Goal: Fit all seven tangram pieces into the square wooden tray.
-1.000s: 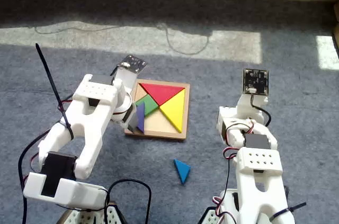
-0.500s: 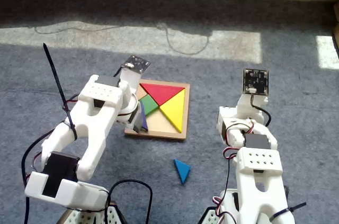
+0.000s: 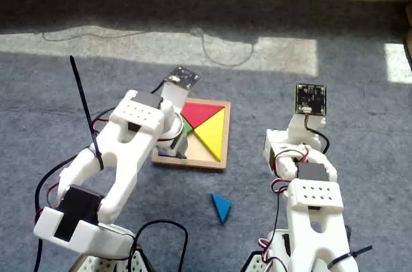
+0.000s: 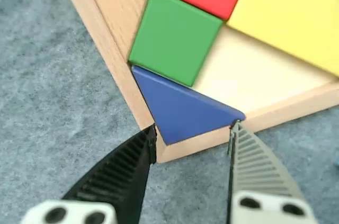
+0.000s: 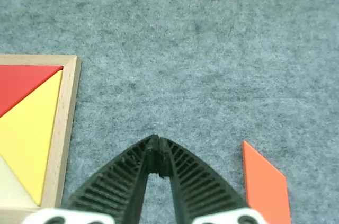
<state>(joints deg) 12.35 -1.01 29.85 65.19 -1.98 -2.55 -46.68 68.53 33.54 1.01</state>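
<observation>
The left gripper is at the tray's near left corner. Its two fingers are open around a dark blue triangle, at its two side corners. That triangle sits in the tray's corner, and its tip lies over the tray's edge. Its long side touches the green square further inside the tray. Next to the green square, a patch of the tray's bare wood shows. The red triangle fills the tray's far side. The yellow triangle fills the tray's right side, and the two touch along one edge. A light blue triangle lies on the grey carpet, outside the tray, a little in front of its near right corner. The right gripper is to the right of the tray and apart from it, over the carpet. Its fingers are pressed tight together with nothing between them. An orange piece lies flat on the carpet, well away from the tray. The right gripper is between that piece and the tray.
</observation>
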